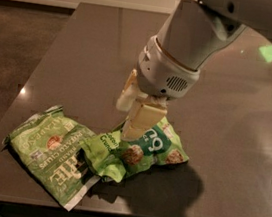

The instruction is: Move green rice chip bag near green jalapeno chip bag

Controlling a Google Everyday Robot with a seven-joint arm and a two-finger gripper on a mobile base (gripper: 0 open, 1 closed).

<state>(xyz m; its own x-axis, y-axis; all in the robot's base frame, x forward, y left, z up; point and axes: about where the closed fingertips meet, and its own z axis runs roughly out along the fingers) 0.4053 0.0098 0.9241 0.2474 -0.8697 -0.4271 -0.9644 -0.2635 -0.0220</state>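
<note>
The green rice chip bag (142, 152) lies crumpled on the dark table (84, 47) near the front edge, dark green panel facing up. Its left end touches and slightly overlaps the green jalapeno chip bag (44, 150), which lies flat to its left with white lettering. My gripper (126, 122) hangs just above the rice bag's upper left part. Its cream fingers (142, 119) are spread apart, and nothing is held between them. The lowest fingertip is at or just over the bag's top edge.
The table's front edge runs just below both bags, and its left edge is close to the jalapeno bag. The white arm (195, 43) reaches in from the upper right. Floor lies beyond the table's left side.
</note>
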